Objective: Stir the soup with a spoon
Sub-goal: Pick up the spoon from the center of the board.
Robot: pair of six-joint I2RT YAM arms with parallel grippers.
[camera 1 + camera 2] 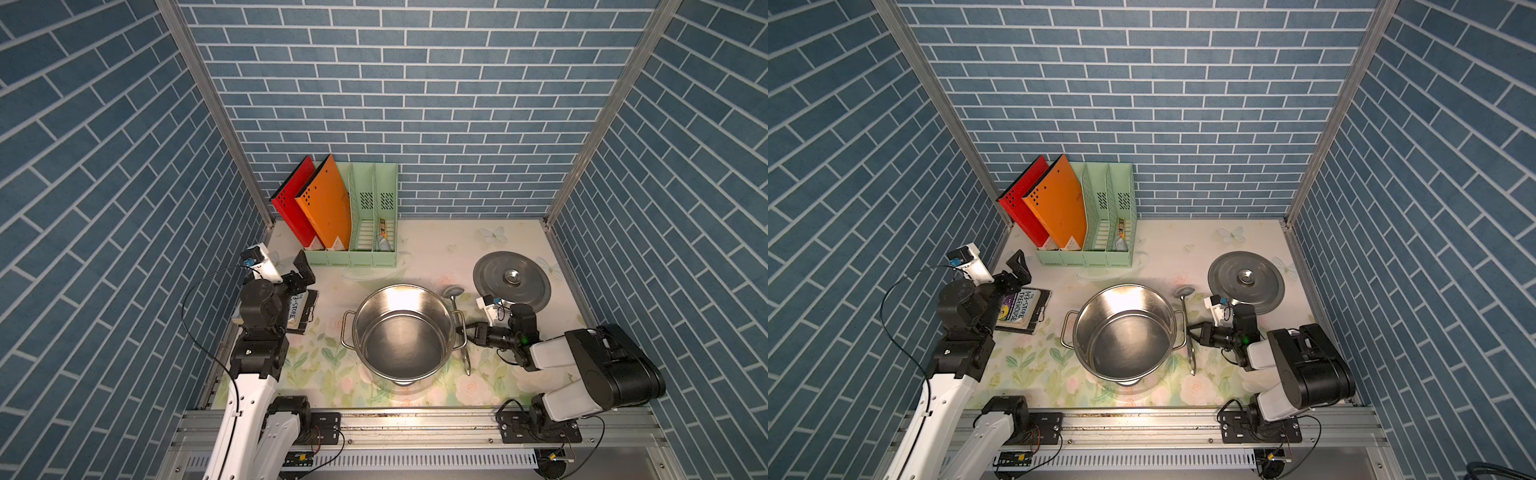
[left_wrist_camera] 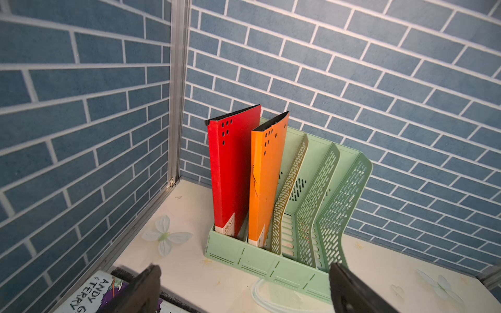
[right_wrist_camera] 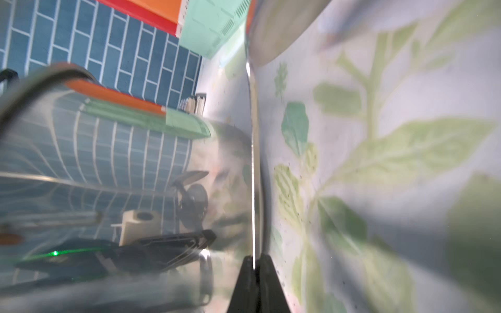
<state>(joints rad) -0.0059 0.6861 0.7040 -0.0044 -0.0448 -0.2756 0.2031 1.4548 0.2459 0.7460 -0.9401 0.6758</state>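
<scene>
While the pot (image 1: 400, 303) stood open at the centre of the frame in both top views, the spoon (image 1: 455, 311) lay just right of it on the table (image 1: 519, 249). Its bowl pointed toward the upper edge and its handle ran down past the pot's right side handle. The right end effector (image 1: 461, 330) reached in from the right of the frame and was pinched tight on the spoon's handle about midway along. The lid (image 1: 490, 274) lay flat, knob up, to the upper right of the spoon and apart from it. At the left of the frame the left end effector (image 1: 302, 272) hung spread wide and empty above a book (image 1: 297, 316). A green file organiser (image 1: 365, 253) stood against the back wall.

Seen in a top view, the spoon (image 1: 1185, 311) and the right end effector (image 1: 1190, 330) met beside the pot (image 1: 1121, 303).

From the left wrist, the left end effector (image 2: 244, 268) showed two dark fingers (image 2: 143, 290) far apart with nothing between them. It faced the file organiser (image 2: 271, 267), which held a red folder (image 2: 230, 173) and an orange folder (image 2: 264, 184).

From the right wrist, the right end effector (image 3: 254, 268) gripped the thin spoon (image 3: 253, 162) edge-on, between the pot's mirrored wall (image 3: 108, 162) and the floral table (image 3: 379, 108).
</scene>
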